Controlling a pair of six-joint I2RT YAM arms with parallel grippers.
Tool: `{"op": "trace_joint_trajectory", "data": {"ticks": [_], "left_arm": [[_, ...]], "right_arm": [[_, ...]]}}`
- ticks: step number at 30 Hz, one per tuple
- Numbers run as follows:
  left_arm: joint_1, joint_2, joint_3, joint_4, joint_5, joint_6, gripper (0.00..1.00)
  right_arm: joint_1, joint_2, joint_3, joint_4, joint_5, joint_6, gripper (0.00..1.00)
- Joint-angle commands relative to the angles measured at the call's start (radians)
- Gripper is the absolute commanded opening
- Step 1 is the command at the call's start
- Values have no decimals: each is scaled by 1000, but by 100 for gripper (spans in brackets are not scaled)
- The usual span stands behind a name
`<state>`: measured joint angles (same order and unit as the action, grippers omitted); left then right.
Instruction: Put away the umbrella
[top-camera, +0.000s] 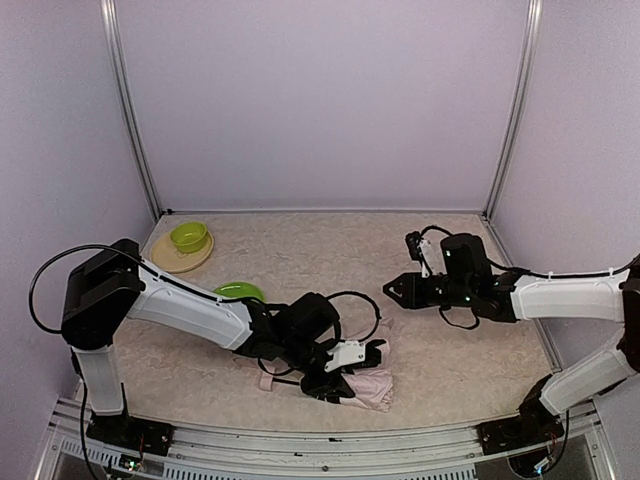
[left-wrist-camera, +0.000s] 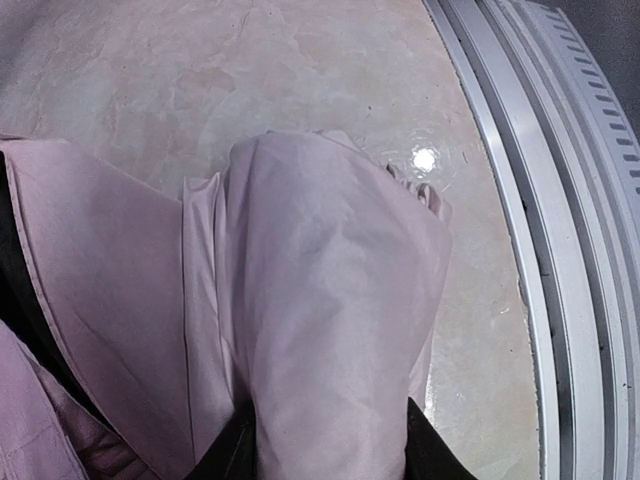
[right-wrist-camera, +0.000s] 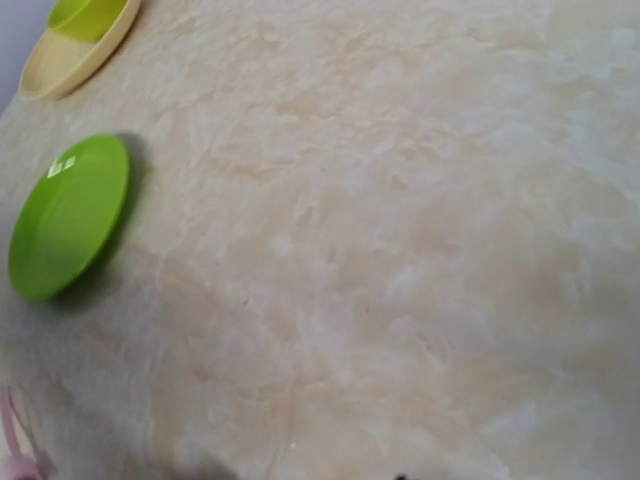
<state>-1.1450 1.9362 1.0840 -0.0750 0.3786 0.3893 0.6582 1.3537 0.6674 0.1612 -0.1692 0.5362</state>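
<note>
Top view: pale pink fabric folding umbrella (top-camera: 372, 390) bunched at near table edge, left gripper (top-camera: 352, 372) clenched on it. Right gripper (top-camera: 390, 290) hovers well apart over beige marbled tabletop (top-camera: 330, 240), fingers pressed together.
Left wrist: umbrella fold pinched between dark fingers (left-wrist-camera: 232, 455); grey metal edge rail (left-wrist-camera: 560, 260) near.
Right wrist: round lime-green plate (right-wrist-camera: 68, 215) at left, open tabletop beyond.

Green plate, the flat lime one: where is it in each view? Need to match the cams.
Top external: flat lime-green round plate, left of centre, partly hidden by the left arm.
Left wrist: not in it; pale pink umbrella fabric fills most of the view.
Right wrist: left edge, mid-height.
Shared landmark: cream plate holding a green bowl, top-left corner in right wrist; absent from left wrist.
</note>
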Motion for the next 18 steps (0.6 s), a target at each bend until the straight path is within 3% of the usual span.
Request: {"op": "trace_joint_trajectory", "data": {"ticks": [1, 5, 11, 14, 18], "left_arm": [[-25, 70, -58, -211, -78, 1, 40], [-33, 65, -66, -199, -110, 9, 45], [-45, 61, -80, -167, -133, 25, 42], [-46, 71, -73, -166, -141, 20, 42], [-50, 79, -70, -176, -153, 14, 41]], "right_arm": [[-12, -35, 65, -195, -86, -140, 35], [-13, -113, 20, -362, -128, -102, 39], [-9, -197, -166, -252, -306, 8, 45], [-9, -202, -163, -202, -257, 16, 45], [-11, -131, 10, -345, -34, -67, 48]]}}
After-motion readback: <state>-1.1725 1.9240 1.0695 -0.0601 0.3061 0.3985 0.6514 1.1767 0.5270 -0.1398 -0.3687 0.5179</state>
